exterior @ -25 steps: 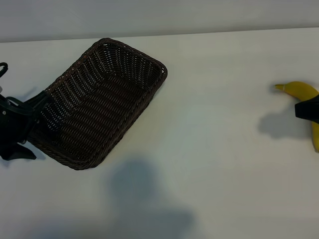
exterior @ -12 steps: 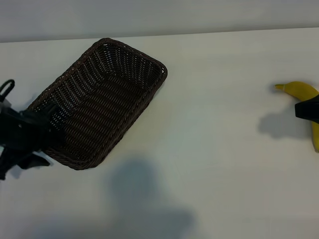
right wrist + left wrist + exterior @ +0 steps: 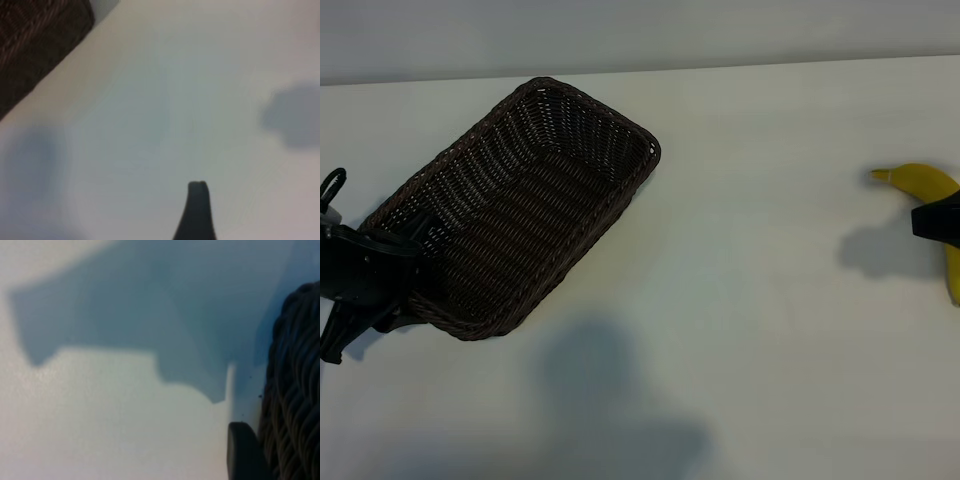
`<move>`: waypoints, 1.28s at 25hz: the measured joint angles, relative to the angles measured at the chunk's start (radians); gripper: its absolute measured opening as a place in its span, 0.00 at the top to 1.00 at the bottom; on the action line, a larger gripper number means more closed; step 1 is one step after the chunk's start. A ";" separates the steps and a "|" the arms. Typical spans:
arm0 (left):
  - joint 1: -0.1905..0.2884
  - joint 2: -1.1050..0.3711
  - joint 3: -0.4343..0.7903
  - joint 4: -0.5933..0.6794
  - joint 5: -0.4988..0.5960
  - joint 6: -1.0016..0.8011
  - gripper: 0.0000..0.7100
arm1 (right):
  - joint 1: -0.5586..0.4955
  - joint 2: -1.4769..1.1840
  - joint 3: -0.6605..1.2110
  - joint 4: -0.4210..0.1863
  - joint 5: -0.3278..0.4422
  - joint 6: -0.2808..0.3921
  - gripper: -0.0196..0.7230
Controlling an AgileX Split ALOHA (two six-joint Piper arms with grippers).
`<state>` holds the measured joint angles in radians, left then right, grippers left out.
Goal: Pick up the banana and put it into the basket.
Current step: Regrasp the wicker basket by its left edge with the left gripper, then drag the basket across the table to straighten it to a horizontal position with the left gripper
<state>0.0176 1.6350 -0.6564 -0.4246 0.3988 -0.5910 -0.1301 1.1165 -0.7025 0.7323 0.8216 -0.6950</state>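
White table (image 3: pixel 750 330): left claw (image 3: pixel 405 275) gripping basket (image 3: pixel 520 220) rim; banana (image 3: pixel 932 190) beside wide right claw (image 3: pixel 938 222).

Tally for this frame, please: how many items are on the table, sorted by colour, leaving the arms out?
Yellow: 1, the banana at the table's right edge.
Dark brown: 1, the basket at the left.
Total: 2.
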 joint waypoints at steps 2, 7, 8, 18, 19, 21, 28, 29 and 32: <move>0.000 0.000 0.000 -0.021 0.001 0.000 0.53 | 0.000 0.000 0.000 0.000 0.000 0.000 0.16; -0.001 -0.013 -0.032 -0.063 0.044 0.055 0.78 | 0.000 0.000 0.000 0.000 0.000 0.000 0.16; -0.001 -0.020 -0.046 -0.081 0.059 0.075 0.78 | 0.000 0.000 0.000 0.000 0.000 0.000 0.16; -0.001 -0.021 -0.269 -0.106 0.315 0.387 0.78 | 0.000 0.000 0.000 0.000 0.000 0.000 0.16; -0.001 -0.015 -0.293 -0.106 0.343 0.418 0.78 | 0.000 0.000 0.000 0.000 0.000 0.000 0.16; -0.003 0.015 -0.337 -0.106 0.420 0.469 0.78 | 0.000 0.000 0.000 0.000 0.000 0.000 0.16; -0.121 0.193 -0.526 -0.046 0.550 0.579 0.78 | 0.000 0.000 0.000 0.000 0.000 0.000 0.16; -0.143 0.224 -0.564 -0.033 0.560 0.582 0.78 | 0.000 0.000 0.000 0.000 0.000 0.000 0.16; -0.212 0.313 -0.670 -0.006 0.582 0.603 0.78 | 0.000 0.000 0.000 0.000 0.000 0.000 0.16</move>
<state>-0.1947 1.9477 -1.3266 -0.4305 0.9813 0.0118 -0.1301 1.1165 -0.7025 0.7323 0.8216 -0.6948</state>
